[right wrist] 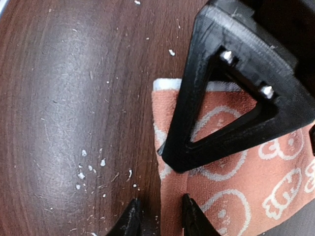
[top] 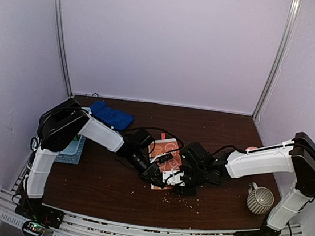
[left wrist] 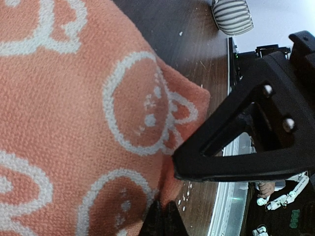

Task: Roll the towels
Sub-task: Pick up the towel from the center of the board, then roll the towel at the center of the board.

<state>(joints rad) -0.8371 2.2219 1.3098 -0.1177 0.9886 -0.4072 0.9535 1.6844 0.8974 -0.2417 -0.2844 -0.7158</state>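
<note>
An orange towel with a white pattern [top: 166,151] lies at the table's middle, with both grippers meeting at its near edge. My left gripper [left wrist: 165,219] is shut, pinching a fold of this orange towel [left wrist: 74,123] at its tips. My right gripper [right wrist: 160,219] stands open, and the edge of the orange towel [right wrist: 236,191] lies between its fingers; the left fingertip [right wrist: 132,219] rests over bare wood. The two grippers [top: 159,173] [top: 184,182] are almost touching. A royal blue towel [top: 112,116] lies crumpled at the back left.
A striped cup [top: 260,200] lies near the right arm's base, also visible in the left wrist view [left wrist: 234,14]. A pale teal flat thing [top: 73,148] sits under the left arm. White crumbs [right wrist: 91,167] dot the dark wooden table [top: 225,126]. Cables trail across the middle.
</note>
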